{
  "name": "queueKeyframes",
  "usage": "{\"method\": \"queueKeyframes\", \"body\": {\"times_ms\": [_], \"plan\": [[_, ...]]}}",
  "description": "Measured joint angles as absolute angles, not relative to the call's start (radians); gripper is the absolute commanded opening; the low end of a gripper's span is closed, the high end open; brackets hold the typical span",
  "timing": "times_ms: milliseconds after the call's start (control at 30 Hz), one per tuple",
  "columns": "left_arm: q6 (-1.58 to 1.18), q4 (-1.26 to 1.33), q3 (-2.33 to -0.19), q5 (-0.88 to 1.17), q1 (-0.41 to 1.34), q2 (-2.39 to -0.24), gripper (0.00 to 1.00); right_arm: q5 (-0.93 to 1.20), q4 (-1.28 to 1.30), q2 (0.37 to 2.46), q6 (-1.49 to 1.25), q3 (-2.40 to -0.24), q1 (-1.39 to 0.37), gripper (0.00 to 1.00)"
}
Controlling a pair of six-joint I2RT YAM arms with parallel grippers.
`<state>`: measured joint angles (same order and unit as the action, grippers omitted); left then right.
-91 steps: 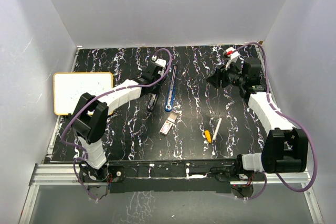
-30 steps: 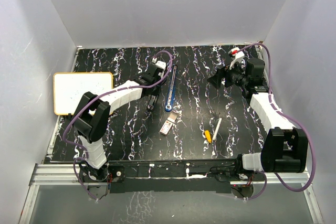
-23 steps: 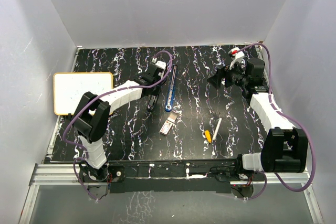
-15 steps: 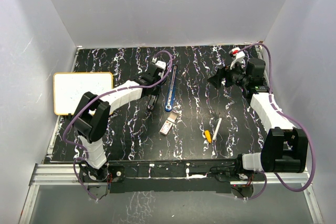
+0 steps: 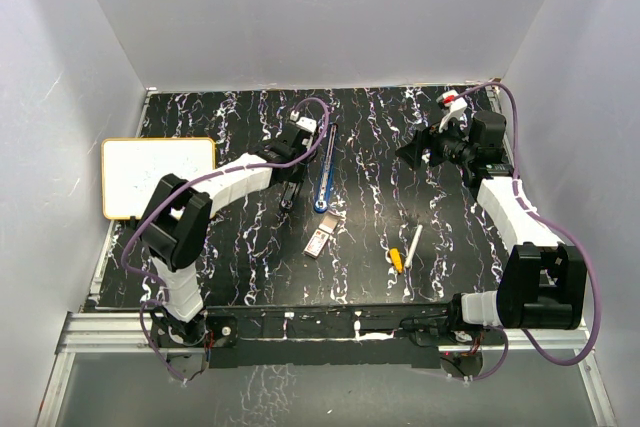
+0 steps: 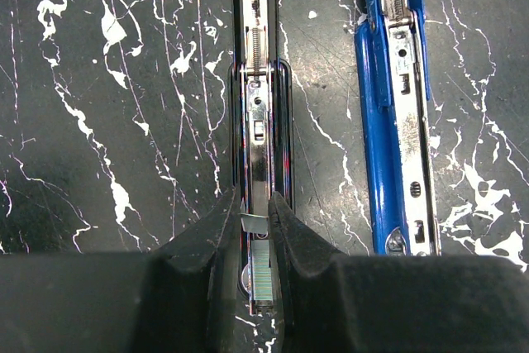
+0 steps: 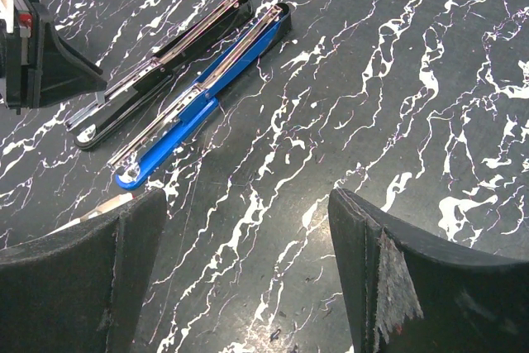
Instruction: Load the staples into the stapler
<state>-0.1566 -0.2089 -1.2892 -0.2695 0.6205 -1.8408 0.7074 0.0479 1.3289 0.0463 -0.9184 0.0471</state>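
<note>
Left wrist view: our left tool [image 6: 254,222], nearly closed, seems to pinch a staple strip [image 6: 261,274] by its long sides over the black stapler [image 6: 260,121]; we judge it light and brittle. Right wrist view: the right tool [image 7: 248,229] gapes empty, well apart from that stapler. Top view: the staples box [image 5: 318,242] lies near it on the bench [image 5: 220,237].

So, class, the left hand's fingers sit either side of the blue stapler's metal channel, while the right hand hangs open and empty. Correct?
No: the left wrist view shows the left hand straddling the channel of the black stapler; the blue stapler lies beside it, untouched. The right hand does hang open and empty.
</note>
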Motion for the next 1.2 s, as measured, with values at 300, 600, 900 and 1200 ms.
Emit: {"method": "queueKeyframes", "body": {"times_ms": [300,600,900,1200], "plan": [[-0.149,-0.209,-1.289,-0.27,0.625,-1.843,0.0,0.71,0.048,1.329,0.045,-0.918,0.048,0.82],[-0.138,-0.209,-1.289,-0.286,0.634,-1.843,0.0,0.714,0.047,1.329,0.043,-0.918,0.049,0.82],[-0.125,-0.21,-1.298,-0.34,0.652,-1.844,0.0,0.717,0.041,1.329,0.038,-0.918,0.055,0.82],[-0.153,-0.211,-1.298,-0.338,0.652,-1.844,0.0,0.721,0.035,1.329,0.031,-0.914,0.061,0.82]]}}
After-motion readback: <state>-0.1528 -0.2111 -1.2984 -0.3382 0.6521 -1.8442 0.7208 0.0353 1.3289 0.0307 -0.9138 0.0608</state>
